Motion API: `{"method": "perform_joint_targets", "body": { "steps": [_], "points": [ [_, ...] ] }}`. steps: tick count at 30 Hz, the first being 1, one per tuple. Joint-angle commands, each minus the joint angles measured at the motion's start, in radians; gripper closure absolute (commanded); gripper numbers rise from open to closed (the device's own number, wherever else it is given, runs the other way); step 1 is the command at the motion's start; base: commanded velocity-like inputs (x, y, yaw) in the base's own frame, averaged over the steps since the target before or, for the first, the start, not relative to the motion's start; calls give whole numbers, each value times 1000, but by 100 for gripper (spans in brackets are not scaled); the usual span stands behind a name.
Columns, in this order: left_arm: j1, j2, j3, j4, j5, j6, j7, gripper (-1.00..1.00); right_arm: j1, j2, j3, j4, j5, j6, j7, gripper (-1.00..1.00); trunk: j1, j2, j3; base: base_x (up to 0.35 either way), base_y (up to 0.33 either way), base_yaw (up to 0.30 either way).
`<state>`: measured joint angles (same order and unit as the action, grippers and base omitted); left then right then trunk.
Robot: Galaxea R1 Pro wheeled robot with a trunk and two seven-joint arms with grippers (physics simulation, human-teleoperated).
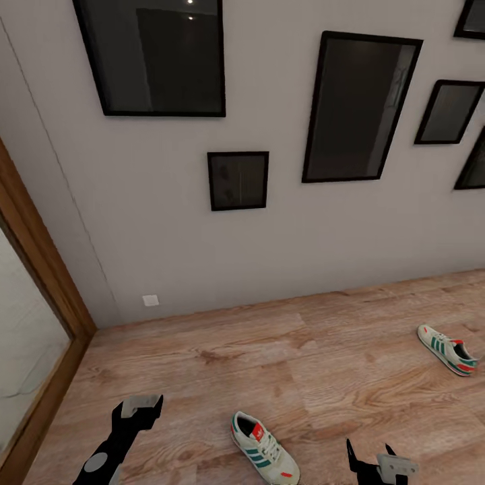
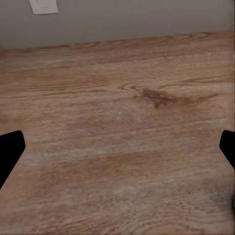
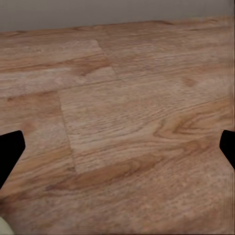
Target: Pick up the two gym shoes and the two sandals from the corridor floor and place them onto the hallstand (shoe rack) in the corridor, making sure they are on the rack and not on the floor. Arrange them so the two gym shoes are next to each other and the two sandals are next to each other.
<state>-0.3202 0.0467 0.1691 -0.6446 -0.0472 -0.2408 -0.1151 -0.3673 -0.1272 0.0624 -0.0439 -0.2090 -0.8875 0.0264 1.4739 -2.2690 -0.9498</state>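
Two gym shoes lie apart on the corridor floor (image 1: 323, 364) in the head view. One gym shoe (image 1: 264, 449), cream-white with green stripes and a red tongue label, lies near the bottom middle, between my two arms. The other gym shoe (image 1: 447, 349) lies far right. My left gripper (image 1: 140, 412) hangs open over bare planks left of the near shoe; its wrist view shows the left gripper (image 2: 117, 147) with fingertips (image 2: 10, 149) wide apart. My right gripper (image 1: 369, 458) is open to the right of that shoe, and the right gripper (image 3: 117, 147) also looks onto bare planks. The sandals and hallstand are out of view.
A grey wall (image 1: 168, 222) with several black-framed pictures (image 1: 237, 180) closes the far side. A wooden door frame (image 1: 40, 269) with a pale panel runs along the left. A white wall socket (image 1: 151, 300) sits low on the wall, and the wall socket (image 2: 43, 6) also shows in the left wrist view.
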Motion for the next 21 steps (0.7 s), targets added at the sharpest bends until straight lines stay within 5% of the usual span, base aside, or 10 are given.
{"method": "perform_joint_targets", "body": {
  "steps": [1,11,21],
  "points": [
    [0,-1,6,0,-5,-3,-8,-100,-1,0,7,1,-9,-3,3,-100,0,0,-1,0,123,-260],
    [0,-1,6,0,-5,-3,-8,-100,-1,0,7,1,-9,-3,3,-100,0,0,-1,0,150,-260],
    [0,-1,6,0,-5,-3,-8,-100,-1,0,7,2,-9,-2,3,-100,0,0,-1,0,5,-260]
  ]
}}
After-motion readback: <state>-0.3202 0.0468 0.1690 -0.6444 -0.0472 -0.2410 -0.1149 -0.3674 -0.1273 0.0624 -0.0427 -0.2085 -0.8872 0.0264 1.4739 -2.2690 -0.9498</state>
